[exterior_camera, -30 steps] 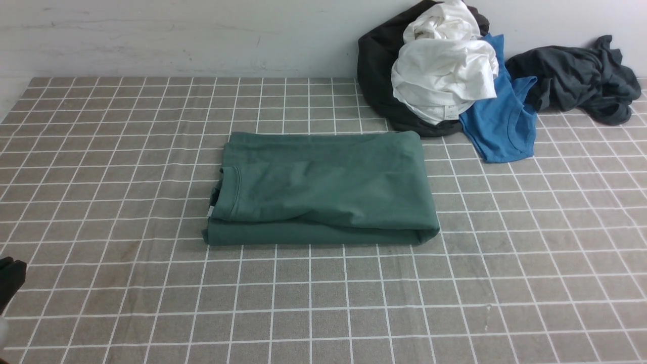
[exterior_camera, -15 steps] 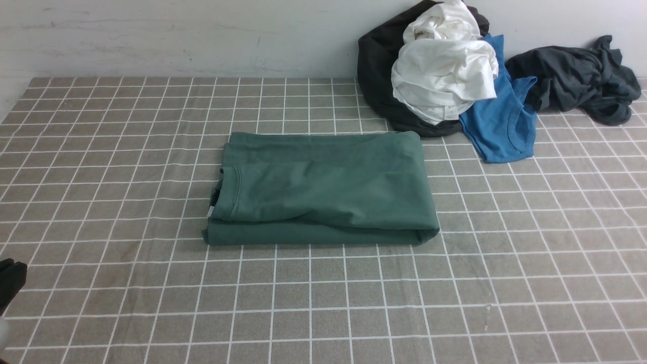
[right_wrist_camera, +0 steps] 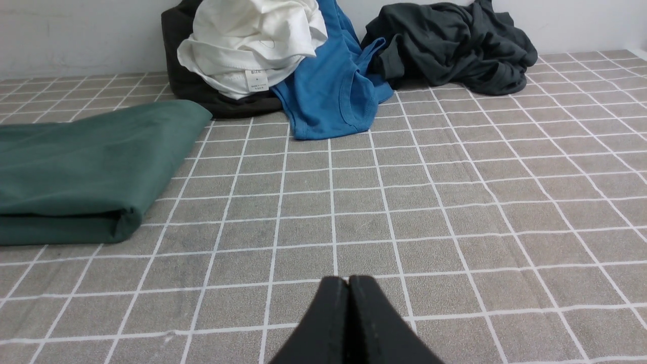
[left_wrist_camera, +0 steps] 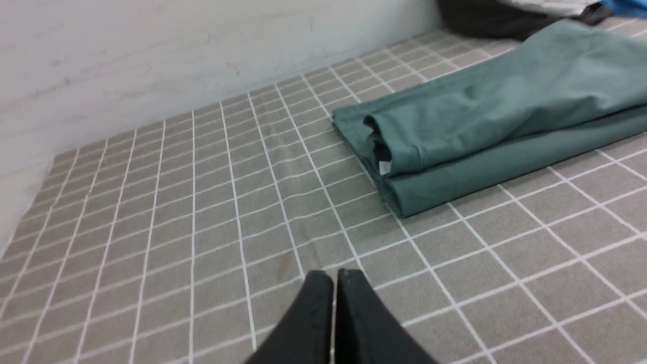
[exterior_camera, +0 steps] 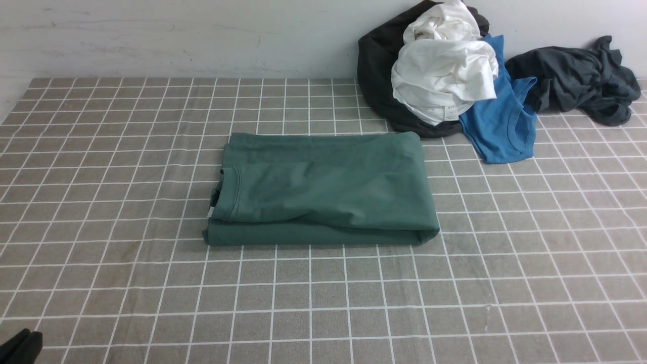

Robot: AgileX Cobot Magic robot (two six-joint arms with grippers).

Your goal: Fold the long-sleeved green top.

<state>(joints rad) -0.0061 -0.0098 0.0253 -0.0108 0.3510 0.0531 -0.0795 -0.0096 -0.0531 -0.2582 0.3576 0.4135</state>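
Observation:
The green long-sleeved top (exterior_camera: 323, 189) lies folded into a flat rectangle in the middle of the checked cloth, its collar and white neck tag at the left end. It also shows in the left wrist view (left_wrist_camera: 485, 116) and the right wrist view (right_wrist_camera: 86, 167). My left gripper (left_wrist_camera: 333, 275) is shut and empty, hovering over bare cloth well away from the top's collar end; only a dark bit of it (exterior_camera: 20, 346) shows at the front view's lower left corner. My right gripper (right_wrist_camera: 349, 280) is shut and empty, over the cloth beside the top's folded end.
A heap of clothes sits at the back right against the wall: a white garment (exterior_camera: 445, 76) on a black one (exterior_camera: 376, 76), a bright blue shirt (exterior_camera: 500, 121) and a dark charcoal garment (exterior_camera: 576, 76). The grey checked tablecloth (exterior_camera: 323, 303) covers the table.
My left gripper has drawn back toward the lower left corner of the front view. The folded top has not moved.

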